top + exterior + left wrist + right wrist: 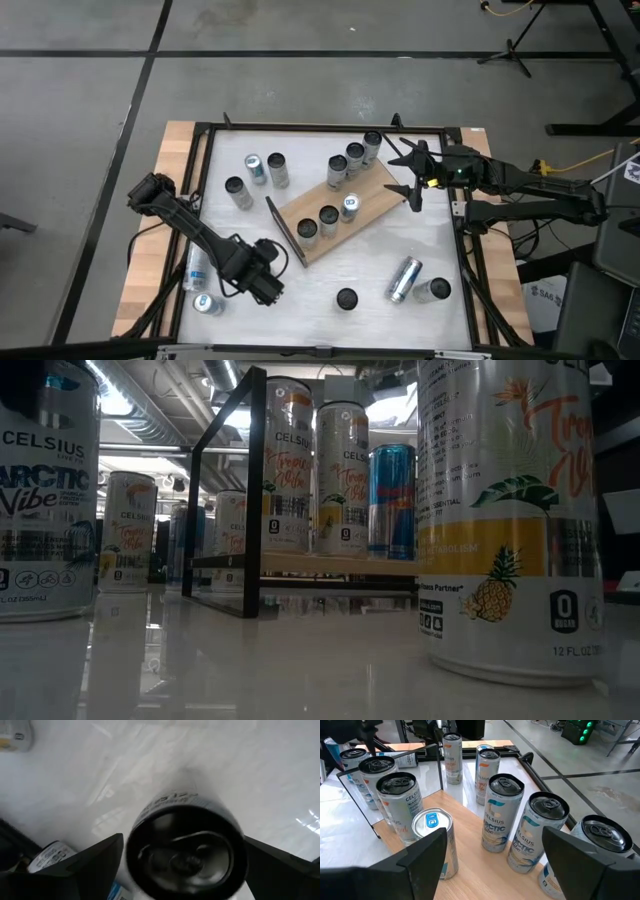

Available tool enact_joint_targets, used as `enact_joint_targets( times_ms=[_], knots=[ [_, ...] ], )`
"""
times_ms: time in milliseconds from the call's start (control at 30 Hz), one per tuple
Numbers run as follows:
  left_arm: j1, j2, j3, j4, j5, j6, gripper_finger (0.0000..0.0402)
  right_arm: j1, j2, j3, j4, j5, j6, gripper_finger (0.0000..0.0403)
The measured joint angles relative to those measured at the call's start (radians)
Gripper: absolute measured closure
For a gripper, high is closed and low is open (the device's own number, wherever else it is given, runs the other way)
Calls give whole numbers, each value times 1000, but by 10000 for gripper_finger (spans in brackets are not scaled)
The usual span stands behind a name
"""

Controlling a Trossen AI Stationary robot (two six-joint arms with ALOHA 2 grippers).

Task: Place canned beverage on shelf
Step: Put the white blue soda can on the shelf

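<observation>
Nearest you, the left gripper hangs low over the front-left of the white worktop, its arm stretched in from the left edge. Its jaws stand wide apart around an upright can, one finger on each side; you cannot tell whether they touch it. Just left of it, two cans lie on their sides, and three more sit along the front right: one upright, one lying, one by the frame.

Farther in, the shelf lies slanted at mid-worktop, dark panel at its near-left end. Six cans stand on it in two rows of three: a blue-topped one in the near row, the Arctic Vibe cans behind.

Beyond the shelf's left, three cans stand on the worktop.

The right gripper reaches in from the right at the shelf's far end, jaws apart and empty.
</observation>
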Motion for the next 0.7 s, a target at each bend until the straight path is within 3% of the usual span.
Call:
enact_joint_targets(
  times_ms=[500,700],
  knots=[
    [6,0,-84,97,-14,-59,39,0,0,0,0,0,0,86],
    [13,0,-86,115,-10,-68,73,0,0,0,0,0,0,86]
  ],
)
